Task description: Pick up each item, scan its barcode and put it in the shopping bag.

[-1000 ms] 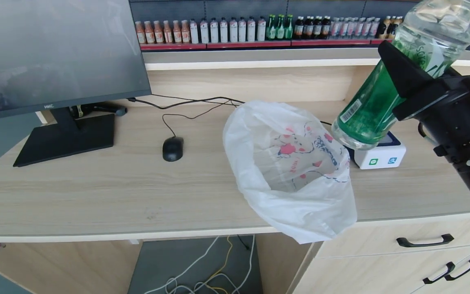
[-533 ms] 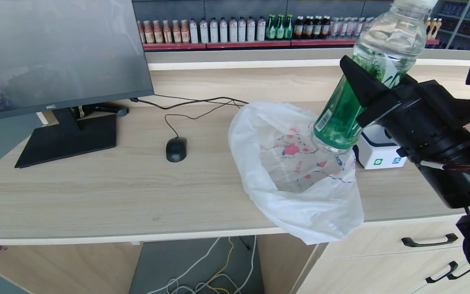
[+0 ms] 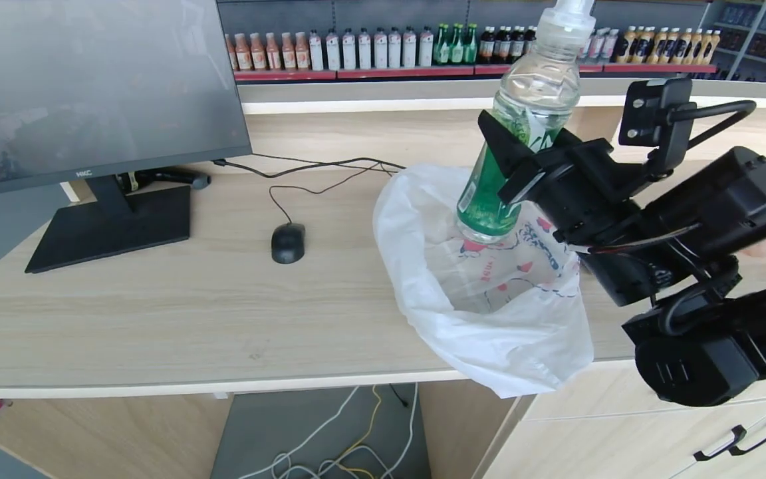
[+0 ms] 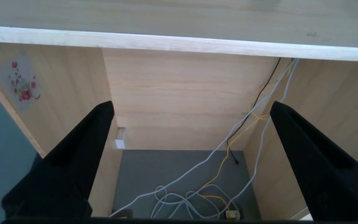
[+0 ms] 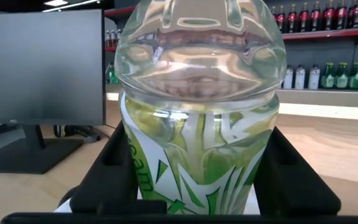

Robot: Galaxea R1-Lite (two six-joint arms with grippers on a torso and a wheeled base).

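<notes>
The right gripper (image 3: 528, 152) is clamped round the middle of a green-labelled drink bottle (image 3: 489, 197), one finger on each side, and holds it in the air with the cap tipped a little up and away. Its base hangs over the back of the open mouth of the white plastic shopping bag (image 3: 423, 293). The bag slumps on the wooden counter (image 3: 157, 306) with its mouth gaping up and forward, and its front bulge sags past the counter's edge. From the right wrist, the bottle (image 5: 197, 124) looks well centred between the fingers, so I'd trust the grip. To my eye the step in hand is the drop-off, and the care lies in the lowering. Bring the base further over the open mouth, not the rim, so the thin film isn't dragged shut. Take it down well inside before the fingers spread. Let go high and the weight could tug that overhanging bag off the counter. The left gripper (image 4: 190, 107) hangs empty in front of the counter, its fingers spread wide. It might steady the bag's rim, though it seems far from that.
</notes>
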